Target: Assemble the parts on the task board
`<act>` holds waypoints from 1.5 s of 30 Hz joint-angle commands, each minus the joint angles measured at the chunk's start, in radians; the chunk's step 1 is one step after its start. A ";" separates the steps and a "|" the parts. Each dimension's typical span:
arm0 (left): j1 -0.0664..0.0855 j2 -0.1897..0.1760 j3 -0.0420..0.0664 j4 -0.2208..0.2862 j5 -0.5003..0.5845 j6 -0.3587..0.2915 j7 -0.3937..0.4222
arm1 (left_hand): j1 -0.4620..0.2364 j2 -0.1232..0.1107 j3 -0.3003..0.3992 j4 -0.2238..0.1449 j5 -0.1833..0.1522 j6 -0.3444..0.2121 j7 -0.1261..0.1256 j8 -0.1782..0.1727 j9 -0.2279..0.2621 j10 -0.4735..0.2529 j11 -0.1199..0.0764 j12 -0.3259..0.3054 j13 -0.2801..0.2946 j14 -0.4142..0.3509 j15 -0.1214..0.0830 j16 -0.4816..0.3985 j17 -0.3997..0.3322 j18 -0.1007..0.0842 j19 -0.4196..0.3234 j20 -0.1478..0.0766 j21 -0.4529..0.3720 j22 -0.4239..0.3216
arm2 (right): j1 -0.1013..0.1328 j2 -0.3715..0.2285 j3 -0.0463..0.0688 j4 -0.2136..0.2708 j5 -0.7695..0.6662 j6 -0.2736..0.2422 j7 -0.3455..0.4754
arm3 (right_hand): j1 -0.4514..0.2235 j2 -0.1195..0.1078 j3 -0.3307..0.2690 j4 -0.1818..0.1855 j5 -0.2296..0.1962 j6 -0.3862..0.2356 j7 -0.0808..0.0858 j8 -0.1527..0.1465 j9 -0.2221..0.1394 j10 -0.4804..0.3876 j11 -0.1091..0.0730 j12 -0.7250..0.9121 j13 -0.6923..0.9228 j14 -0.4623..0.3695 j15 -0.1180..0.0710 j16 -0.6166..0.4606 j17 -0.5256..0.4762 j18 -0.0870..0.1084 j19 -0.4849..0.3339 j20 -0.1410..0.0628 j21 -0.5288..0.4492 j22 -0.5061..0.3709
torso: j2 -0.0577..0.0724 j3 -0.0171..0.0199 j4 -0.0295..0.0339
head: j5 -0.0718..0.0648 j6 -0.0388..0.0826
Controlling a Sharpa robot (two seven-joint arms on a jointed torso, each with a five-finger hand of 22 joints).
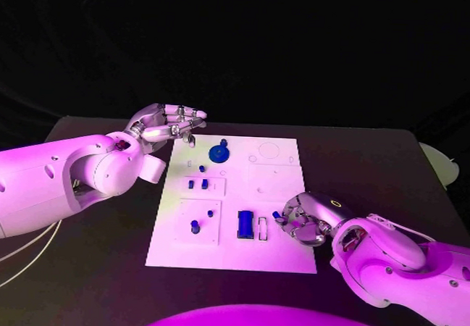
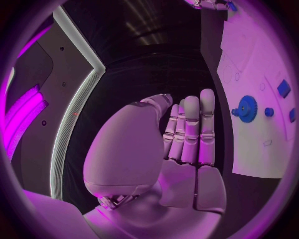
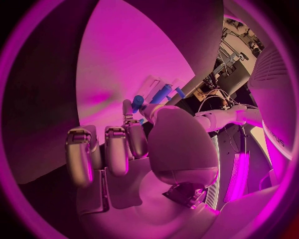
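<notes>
Head view: white rectangular task board [image 1: 231,246] is seen mid-desk. Small blue part [image 3: 137,102] is pinched by right hand [image 1: 308,218] fingers, mostly hidden. Left hand [image 1: 167,124] is held empty, fingers loosely curled, at board's far-left corner.

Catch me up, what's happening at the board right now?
The robot is working at the white task board on the black table. Its right hand is above the board's near right edge, fingers pinching a small blue part beside the blue block. The left hand hovers off the board's far left corner, fingers curled, holding nothing. A blue gear sits at the far end, and several small blue pieces lie on the board.
</notes>
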 commanded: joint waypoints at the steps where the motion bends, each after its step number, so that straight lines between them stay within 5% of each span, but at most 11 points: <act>1: 0.000 0.002 0.001 0.003 0.003 0.015 0.004 | -0.006 -0.002 0.008 -0.002 0.001 -0.008 0.002 -0.001 0.000 -0.007 -0.001 0.003 0.001 -0.003 0.003 0.003 -0.002 0.007 -0.003 0.006 -0.006 -0.001 | 0.001 0.014 0.000 -0.001 0.059 -0.015 -0.005 | -0.003 -0.011 0.192 -0.198 -0.005 0.000 -0.010 0.002 0.010 0.006 0.004 0.005 0.104 0.079 0.001 0.002 0.137 -0.014 0.105 0.003 0.004 0.263 | 0.001 -0.0020 0.0011 | -0.001 -0.004; 32: 0.001 -0.001 0.001 0.006 0.003 0.019 -0.001 | -0.006 -0.002 0.008 -0.002 0.001 -0.008 0.002 -0.001 0.000 -0.007 -0.001 0.003 0.001 -0.003 0.003 0.003 -0.002 0.007 -0.003 0.006 -0.006 -0.001 | -0.022 0.093 -0.001 -0.041 0.122 0.075 -0.019 | -0.062 -0.022 0.142 -0.202 0.012 -0.003 -0.016 0.014 0.029 0.006 0.000 0.005 0.105 0.078 -0.002 0.000 0.135 -0.014 0.105 0.000 0.004 0.263 | 0.000 0.0001 -0.0015 | 0.002 -0.011; 40: 0.001 -0.002 0.001 0.006 0.003 0.019 -0.003 | -0.007 -0.003 0.009 -0.004 0.001 -0.009 0.003 -0.001 0.000 -0.011 0.000 0.004 0.001 -0.004 0.003 0.004 -0.002 0.007 -0.003 0.006 -0.007 -0.002 | -0.022 0.095 -0.001 -0.042 0.119 0.069 -0.018 | -0.170 -0.047 0.031 -0.121 -0.047 0.006 -0.017 0.013 0.032 0.005 0.001 0.004 0.106 0.078 -0.001 -0.001 0.134 -0.014 0.105 -0.001 0.004 0.263 | 0.000 0.0007 -0.0010 | 0.002 -0.009; 45: 0.001 -0.002 0.001 0.006 0.003 0.019 -0.004 | -0.008 -0.003 0.009 -0.003 0.001 -0.010 0.003 -0.001 0.000 -0.011 0.000 0.004 0.001 -0.004 0.003 0.004 -0.002 0.007 -0.003 0.006 -0.007 -0.002 | -0.022 0.094 -0.001 -0.043 0.111 0.061 -0.017 | -0.226 -0.065 -0.046 -0.054 0.011 0.013 -0.018 0.005 0.028 0.005 -0.001 0.003 0.106 0.078 -0.002 -0.001 0.134 -0.014 0.105 -0.001 0.004 0.263 | 0.000 0.0002 -0.0009 | 0.002 -0.009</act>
